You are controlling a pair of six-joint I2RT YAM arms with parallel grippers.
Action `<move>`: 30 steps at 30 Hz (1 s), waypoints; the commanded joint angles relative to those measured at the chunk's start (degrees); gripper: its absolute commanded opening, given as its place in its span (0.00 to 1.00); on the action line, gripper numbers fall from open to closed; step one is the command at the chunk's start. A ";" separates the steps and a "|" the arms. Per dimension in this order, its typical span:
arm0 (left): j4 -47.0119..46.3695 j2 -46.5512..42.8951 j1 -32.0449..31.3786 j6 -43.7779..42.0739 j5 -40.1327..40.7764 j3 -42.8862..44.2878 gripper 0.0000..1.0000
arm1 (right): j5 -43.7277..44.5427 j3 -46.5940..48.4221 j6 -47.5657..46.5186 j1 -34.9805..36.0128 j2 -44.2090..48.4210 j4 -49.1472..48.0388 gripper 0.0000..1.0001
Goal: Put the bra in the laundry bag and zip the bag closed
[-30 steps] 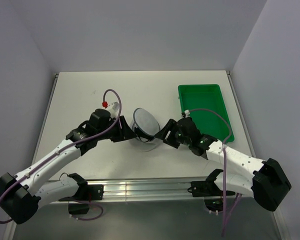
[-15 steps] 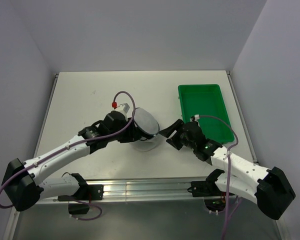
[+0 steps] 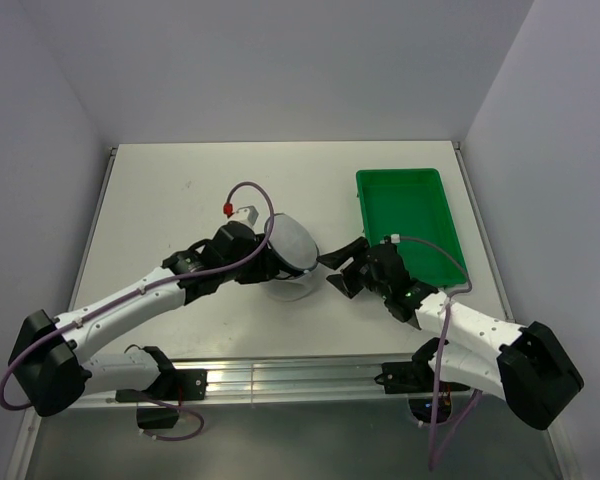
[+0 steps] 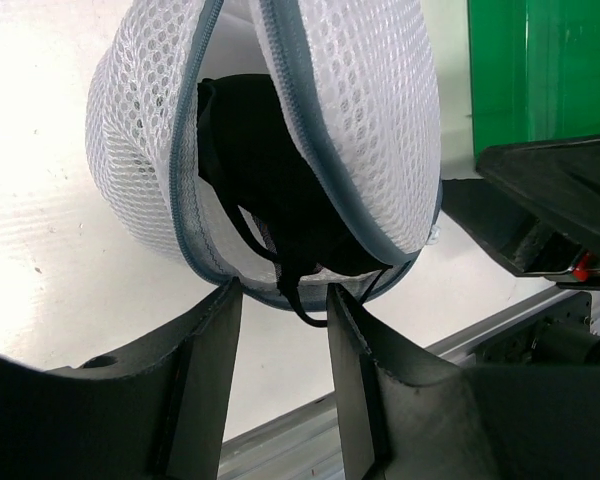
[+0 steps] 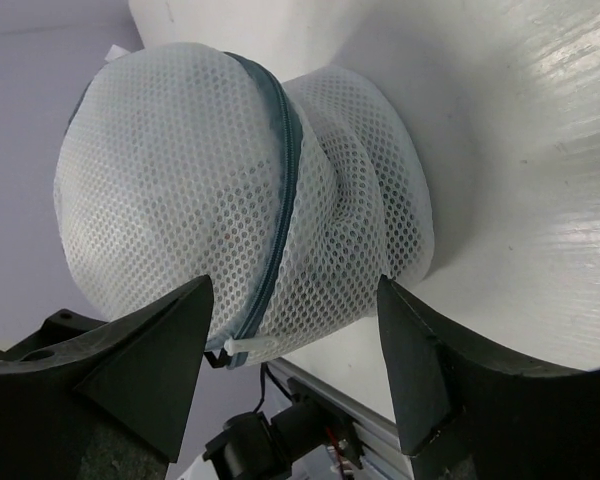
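Note:
The laundry bag (image 3: pixel 292 252), a white mesh pouch with a grey-blue zipper, stands bunched up on the table between both grippers. In the left wrist view the bag (image 4: pixel 370 120) gapes open along the zipper. The black bra (image 4: pixel 270 190) is inside, with one thin strap hanging out at the lower rim. My left gripper (image 3: pixel 271 268) (image 4: pixel 280 292) is open, its fingertips just under that rim, either side of the strap. My right gripper (image 3: pixel 331 268) (image 5: pixel 295 290) is open wide beside the bag's right end. The white zipper pull (image 5: pixel 248 347) is by its left finger.
A green plastic tray (image 3: pixel 410 215) lies on the table to the right of the bag, close behind my right arm, and also shows in the left wrist view (image 4: pixel 540 70). The table's front metal rail (image 3: pixel 300 375) runs just below both arms.
My left gripper has moved right, up against the bag's left side, and the bag has hardly changed. My right gripper has stayed at the bag's right side, opening slightly away.

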State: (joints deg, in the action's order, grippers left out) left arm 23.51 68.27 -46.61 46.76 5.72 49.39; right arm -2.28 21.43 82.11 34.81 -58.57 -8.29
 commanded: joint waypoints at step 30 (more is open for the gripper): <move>-1.27 4.15 -0.24 -1.32 -1.41 3.26 0.43 | -4.04 8.18 -2.82 -0.18 -8.76 -6.65 0.43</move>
State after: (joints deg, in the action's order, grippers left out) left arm 23.73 71.96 -46.61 46.17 5.30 50.52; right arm -5.61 26.15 81.25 34.61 -67.11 -13.74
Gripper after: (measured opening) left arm 0.426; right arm 0.424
